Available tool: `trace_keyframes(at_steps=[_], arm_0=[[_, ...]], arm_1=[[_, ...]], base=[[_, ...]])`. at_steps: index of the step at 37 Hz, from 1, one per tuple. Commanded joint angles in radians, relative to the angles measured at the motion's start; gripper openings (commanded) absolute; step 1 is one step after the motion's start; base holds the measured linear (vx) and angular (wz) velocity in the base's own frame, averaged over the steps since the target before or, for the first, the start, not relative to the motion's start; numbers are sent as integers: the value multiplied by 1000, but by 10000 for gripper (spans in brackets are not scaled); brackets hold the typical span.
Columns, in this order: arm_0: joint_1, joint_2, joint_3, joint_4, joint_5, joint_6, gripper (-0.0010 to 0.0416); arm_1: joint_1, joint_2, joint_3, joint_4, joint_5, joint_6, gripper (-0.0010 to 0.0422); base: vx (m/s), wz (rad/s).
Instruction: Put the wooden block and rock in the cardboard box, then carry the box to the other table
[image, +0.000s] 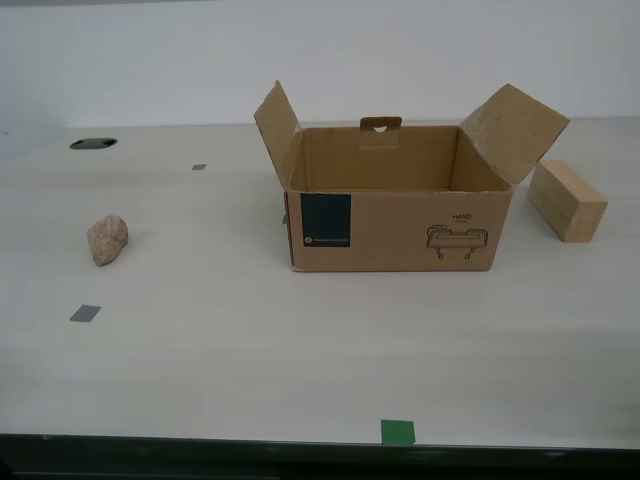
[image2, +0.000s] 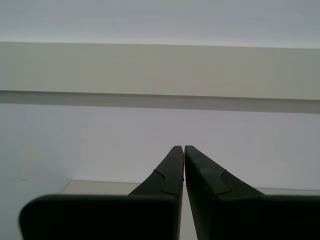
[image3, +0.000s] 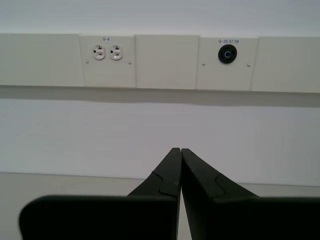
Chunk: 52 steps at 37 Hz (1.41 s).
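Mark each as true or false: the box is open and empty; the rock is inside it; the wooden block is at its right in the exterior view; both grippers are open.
1. The brown cardboard box stands open, nothing visible inside: true.
2. The lumpy pinkish-beige rock lies inside: false, it rests on the table, at the exterior view's left.
3. The pale rectangular wooden block sits at the box's right: true.
4. My first gripper and my second gripper are open: false, both are shut, empty.
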Motion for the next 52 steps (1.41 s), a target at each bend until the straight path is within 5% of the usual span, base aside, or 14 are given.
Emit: trace_keyframes(at_steps=[1,41,52], arm_0=[[0,0,0,4,0,0,0],[0,0,0,-2,0,4,4],[0,0,0,-34,0,3,74]], arm_1=[[0,0,1,6,2,2,0],[0,0,1,5,2,1,0],[0,0,2,5,2,0,0]], base=[[0,0],[0,0],[0,0]])
